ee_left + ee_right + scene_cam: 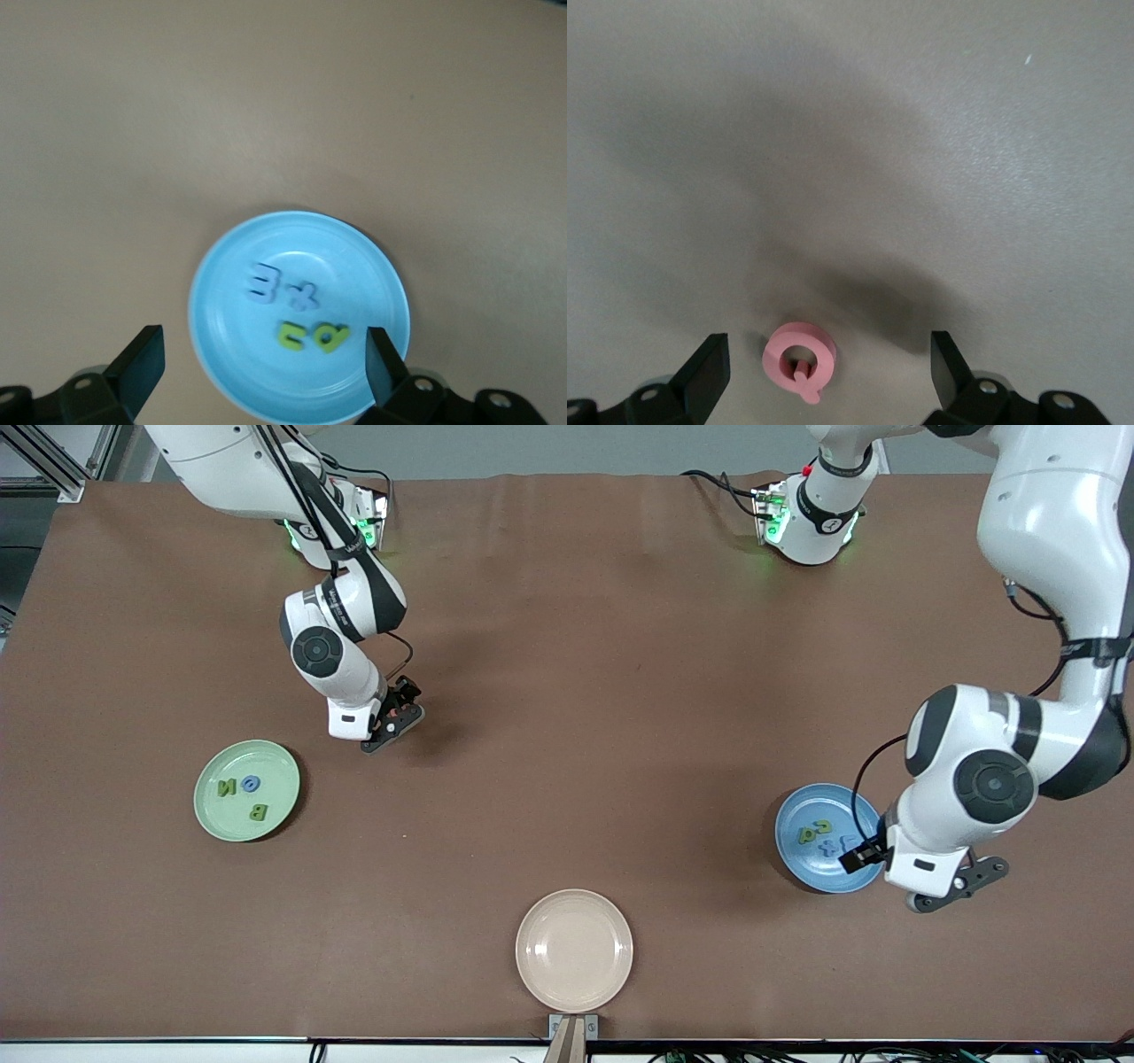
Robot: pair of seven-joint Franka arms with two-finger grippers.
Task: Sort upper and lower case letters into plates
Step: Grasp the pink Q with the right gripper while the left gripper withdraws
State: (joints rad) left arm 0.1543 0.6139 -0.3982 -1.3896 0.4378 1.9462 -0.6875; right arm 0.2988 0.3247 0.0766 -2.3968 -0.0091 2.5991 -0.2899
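The pale green plate (pixel 282 766) lies toward the right arm's end and holds a green N (pixel 228 786), a blue O (pixel 251 783) and a green B (pixel 258 812). The blue plate (pixel 797 859) lies toward the left arm's end and holds two green letters (pixel 310 336) and two blue letters (pixel 283 288). My left gripper (pixel 263 372) is open and empty above the blue plate (pixel 221 354); in the front view it (pixel 873 859) hangs over the plate's edge. My right gripper (pixel 828 372) is open and low over a pink letter Q (pixel 799 359) that lies on the table between its fingers; in the front view it (pixel 397 722) hides that letter.
A beige plate (pixel 574 950) lies at the table's near edge, midway between the two arms' ends. Both arm bases stand along the table's edge farthest from the front camera.
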